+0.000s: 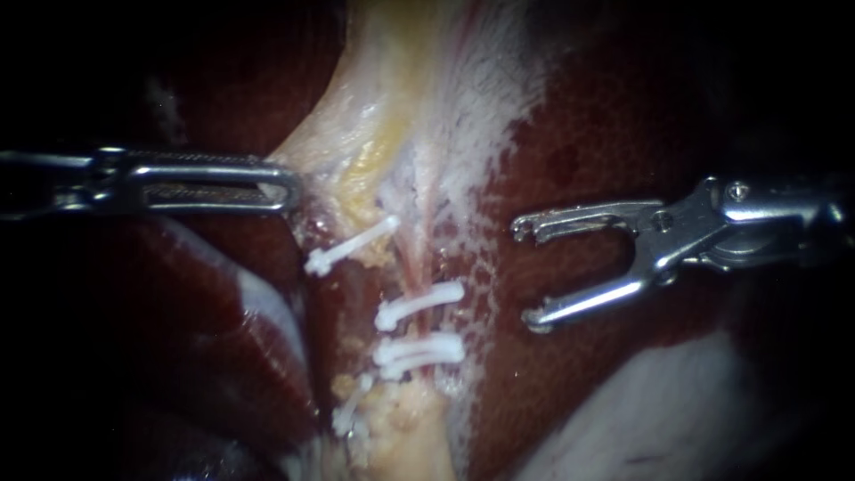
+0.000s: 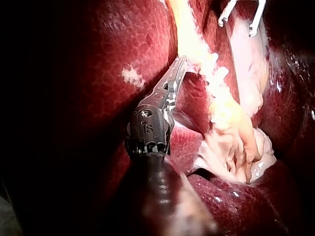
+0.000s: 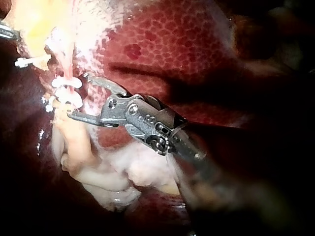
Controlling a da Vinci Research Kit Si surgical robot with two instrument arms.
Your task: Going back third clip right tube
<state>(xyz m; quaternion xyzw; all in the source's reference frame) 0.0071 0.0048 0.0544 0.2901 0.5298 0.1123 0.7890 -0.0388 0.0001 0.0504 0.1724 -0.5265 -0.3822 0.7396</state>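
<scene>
The right tube (image 1: pixel 415 267), a thin pink strand, runs down the pale tissue band, and white clips (image 1: pixel 420 303) (image 1: pixel 419 349) cross it. To their right my right instrument (image 1: pixel 527 274) stands open and empty, clear of the clips. In the right wrist view its jaws (image 3: pixel 78 96) gape just beside the clips (image 3: pixel 66 91). From the left, my left instrument (image 1: pixel 287 184) is shut on the edge of the pale yellowish tissue (image 1: pixel 356 134); the left wrist view shows its tip (image 2: pixel 180 66) buried in that tissue.
Another white clip (image 1: pixel 352 245) sits on the left strand, and one more (image 1: pixel 350 414) lies lower down. Dark red liver (image 1: pixel 614 125) surrounds the band. A pale mass (image 1: pixel 677 410) fills the lower right. My right instrument's open jaws (image 2: pixel 241 17) show ahead in the left wrist view.
</scene>
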